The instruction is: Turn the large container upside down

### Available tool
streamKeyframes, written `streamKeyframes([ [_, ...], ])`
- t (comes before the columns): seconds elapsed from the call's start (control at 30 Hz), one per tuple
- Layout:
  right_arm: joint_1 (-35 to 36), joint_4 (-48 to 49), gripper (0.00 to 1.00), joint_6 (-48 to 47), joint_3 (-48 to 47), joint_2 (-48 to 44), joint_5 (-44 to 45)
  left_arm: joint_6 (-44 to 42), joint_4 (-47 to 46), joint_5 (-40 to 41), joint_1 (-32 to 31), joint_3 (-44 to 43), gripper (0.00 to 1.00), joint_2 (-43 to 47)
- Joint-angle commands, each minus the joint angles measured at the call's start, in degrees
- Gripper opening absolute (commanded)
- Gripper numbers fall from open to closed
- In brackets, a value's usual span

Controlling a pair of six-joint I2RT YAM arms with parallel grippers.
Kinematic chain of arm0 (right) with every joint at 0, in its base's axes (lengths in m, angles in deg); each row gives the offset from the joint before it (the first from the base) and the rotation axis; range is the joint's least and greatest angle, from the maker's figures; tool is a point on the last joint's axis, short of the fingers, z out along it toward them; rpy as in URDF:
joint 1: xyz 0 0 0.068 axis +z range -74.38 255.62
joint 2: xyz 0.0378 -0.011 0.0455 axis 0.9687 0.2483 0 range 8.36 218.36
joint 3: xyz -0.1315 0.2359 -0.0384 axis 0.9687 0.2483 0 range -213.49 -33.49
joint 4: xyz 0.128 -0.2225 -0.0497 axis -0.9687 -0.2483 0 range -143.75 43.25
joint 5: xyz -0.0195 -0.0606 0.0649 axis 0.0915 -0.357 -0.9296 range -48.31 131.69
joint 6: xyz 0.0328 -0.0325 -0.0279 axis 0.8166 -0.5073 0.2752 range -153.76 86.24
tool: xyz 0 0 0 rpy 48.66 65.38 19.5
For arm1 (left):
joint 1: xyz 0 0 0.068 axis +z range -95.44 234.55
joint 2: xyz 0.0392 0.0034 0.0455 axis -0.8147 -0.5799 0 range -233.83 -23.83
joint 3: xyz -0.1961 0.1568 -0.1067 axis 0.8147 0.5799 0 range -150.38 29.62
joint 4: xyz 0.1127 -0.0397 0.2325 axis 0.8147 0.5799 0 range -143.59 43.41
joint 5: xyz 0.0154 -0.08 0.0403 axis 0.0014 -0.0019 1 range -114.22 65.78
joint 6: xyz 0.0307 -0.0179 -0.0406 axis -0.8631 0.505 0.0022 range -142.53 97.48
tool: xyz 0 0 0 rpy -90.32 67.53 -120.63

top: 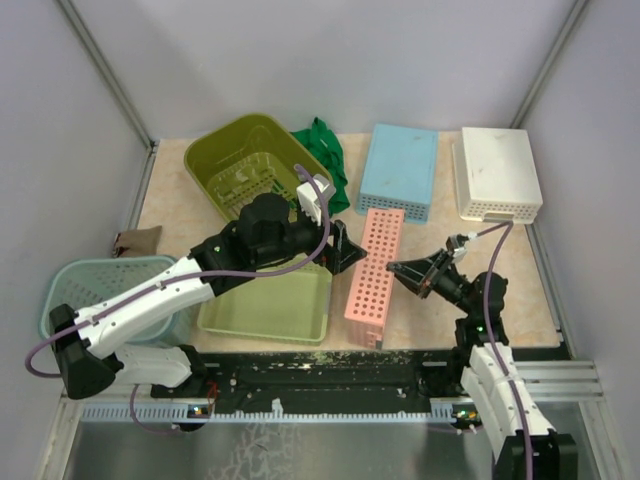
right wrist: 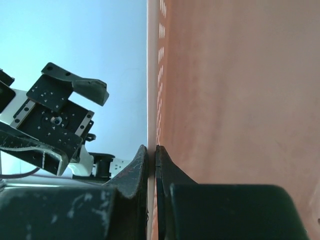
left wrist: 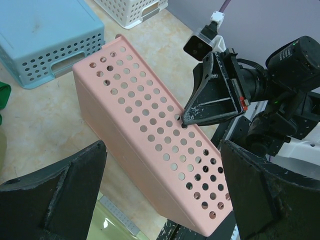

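Observation:
The large container is a long pink perforated bin standing tipped on one long side in the middle of the table, its holed face up. My right gripper is shut on the thin right edge of its upper wall, seen close in the right wrist view with the pink wall filling the right half. My left gripper hovers open just left of the bin. In the left wrist view its wide-apart fingers frame the pink container without touching it, and the right gripper pinches the upper rim.
A tilted olive basket and green cloth sit at the back left. A blue bin and white bin lie upside down at the back. A pale green tray is near front; a teal basket stands far left.

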Motion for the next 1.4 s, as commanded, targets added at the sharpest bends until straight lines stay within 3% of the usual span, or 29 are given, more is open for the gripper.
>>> streamKeyframes([
  [0.0,-1.84,5.88,0.0,-0.23,1.82,-0.38,-4.04,0.41,-1.9,-1.29,0.23,-1.22,1.0,-0.34],
  [0.27,-3.88,4.93,0.0,-0.88,2.36,-1.45,-5.23,0.19,-1.85,-1.43,0.23,-1.13,1.0,-0.41],
  [0.37,-4.45,-6.48,0.0,-8.28,-1.0,-1.68,-5.62,0.19,-1.71,-1.44,0.23,-0.81,1.0,-0.21],
  [0.43,-4.54,-19.49,0.0,-17.63,-5.25,-1.75,-4.53,0.17,-1.73,-1.49,0.19,-0.58,1.0,-0.11],
  [0.53,-4.7,-37.9,0.0,-30.77,-12.95,-0.85,-0.27,0.0,-1.66,-1.71,0.2,-0.48,1.0,-0.1],
  [0.63,-4.95,-50.26,0.0,-40.44,-18.89,1.25,4.69,-0.18,-1.76,-1.79,0.19,-0.33,1.0,-0.18],
  [0.8,-6.74,-55.0,0.0,-45.37,-20.22,3.76,5.31,-0.21,-1.91,-2.41,0.19,-0.26,1.0,-0.57],
  [0.87,-7.44,-56.02,0.04,-46.62,-20.18,3.74,5.81,-0.08,-2.03,-2.42,0.19,0.05,1.0,-0.47],
  [1.1,-7.8,-68.22,0.17,-55.88,-26.45,5.18,18.9,-0.29,-1.66,-2.54,0.19,0.53,1.0,-1.41],
  [1.17,-7.87,-69.42,0.22,-55.94,-27.21,4.85,21.17,-0.34,-1.67,-2.64,0.16,0.45,1.0,-1.8],
  [1.37,-7.89,-75.29,0.24,-52.31,-29.98,5.0,33.21,-0.5,-2.05,-3.05,0.16,0.03,1.0,-2.63],
])
